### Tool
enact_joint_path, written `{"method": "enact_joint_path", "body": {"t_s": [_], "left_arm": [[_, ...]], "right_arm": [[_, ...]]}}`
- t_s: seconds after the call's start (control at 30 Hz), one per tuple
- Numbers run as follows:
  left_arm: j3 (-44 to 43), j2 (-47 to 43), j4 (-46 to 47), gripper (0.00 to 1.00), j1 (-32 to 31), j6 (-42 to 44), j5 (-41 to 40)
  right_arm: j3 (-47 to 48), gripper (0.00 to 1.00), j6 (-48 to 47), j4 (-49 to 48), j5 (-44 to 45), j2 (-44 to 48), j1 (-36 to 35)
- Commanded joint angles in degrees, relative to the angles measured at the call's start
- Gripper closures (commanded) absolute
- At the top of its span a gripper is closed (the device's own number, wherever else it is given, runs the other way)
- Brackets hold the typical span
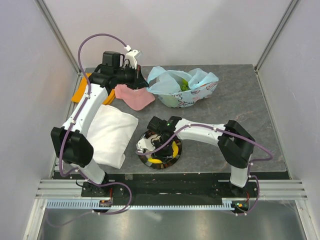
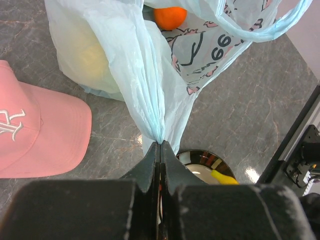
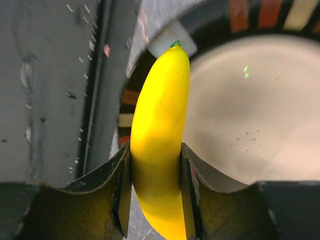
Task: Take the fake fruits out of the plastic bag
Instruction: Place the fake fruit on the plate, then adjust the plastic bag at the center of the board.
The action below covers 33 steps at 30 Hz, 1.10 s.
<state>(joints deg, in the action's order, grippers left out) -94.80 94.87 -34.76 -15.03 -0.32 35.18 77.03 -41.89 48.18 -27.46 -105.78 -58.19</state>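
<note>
The light-blue plastic bag [image 1: 192,87] lies at the back of the table, and green fruit [image 1: 184,86] shows in its open mouth. My left gripper [image 1: 142,79] is shut on a bunched edge of the bag [image 2: 150,85]. In the left wrist view an orange [image 2: 169,16] sits inside the bag and a pale yellow fruit [image 2: 92,57] shows through the film. My right gripper [image 1: 154,145] is shut on the yellow banana [image 3: 157,130] and holds it over the edge of the plate [image 3: 240,115]. The banana's tip also shows in the left wrist view [image 2: 223,176].
A pink cap [image 1: 135,96] lies just left of the bag, under my left gripper. A white folded cloth [image 1: 112,132] lies front left, beside the dark striped-rim plate [image 1: 172,161]. An orange flat object [image 1: 80,91] sits at the left edge.
</note>
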Motion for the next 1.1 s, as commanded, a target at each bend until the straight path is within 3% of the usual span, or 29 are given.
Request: {"method": "enact_joint_path", "body": {"t_s": [0.0, 0.13, 0.27, 0.33, 0.47, 0.67, 0.83, 0.93, 0.97, 1.07], "left_arm": [[0.76, -1.79, 2.33, 0.98, 0.00, -1.88, 1.73], [0.24, -1.88, 2.60, 0.98, 0.00, -1.88, 1.91], [0.41, -2.14, 2.51, 0.98, 0.00, -1.53, 1.82], [0.50, -2.15, 2.59, 0.98, 0.00, -1.35, 1.82], [0.24, -1.18, 2.51, 0.98, 0.00, -1.27, 2.44], [0.06, -0.21, 2.86, 0.98, 0.00, -1.79, 4.02], [0.50, -1.18, 2.86, 0.99, 0.00, -1.18, 4.11], [2.77, -2.58, 2.86, 0.98, -0.09, -1.09, 4.28], [3.30, -2.93, 2.86, 0.99, -0.09, -0.74, 4.63], [5.06, -4.43, 1.11, 0.98, -0.35, 0.14, 6.30]], "right_arm": [[0.84, 0.83, -2.76, 3.49, 3.82, -2.94, 0.01], [0.13, 0.73, -2.32, 3.50, 3.39, -3.12, 0.10], [0.40, 0.43, -2.76, 4.64, 2.68, -3.12, 0.01], [1.01, 0.36, -3.46, 6.04, 2.50, -3.03, 0.01], [3.73, 0.02, -5.22, 10.25, -1.25, -1.02, 1.50], [18.83, 0.02, -7.33, 22.27, -4.70, 2.41, 6.86], [38.08, 0.02, -4.00, 24.77, -9.18, 0.93, 19.06], [41.36, 0.08, 8.36, 13.74, -7.01, 0.39, 27.06], [37.87, 0.11, 14.93, 4.82, -6.03, 2.05, 28.65], [26.74, 0.21, 18.41, -10.84, -1.56, 7.14, 31.21]]}}
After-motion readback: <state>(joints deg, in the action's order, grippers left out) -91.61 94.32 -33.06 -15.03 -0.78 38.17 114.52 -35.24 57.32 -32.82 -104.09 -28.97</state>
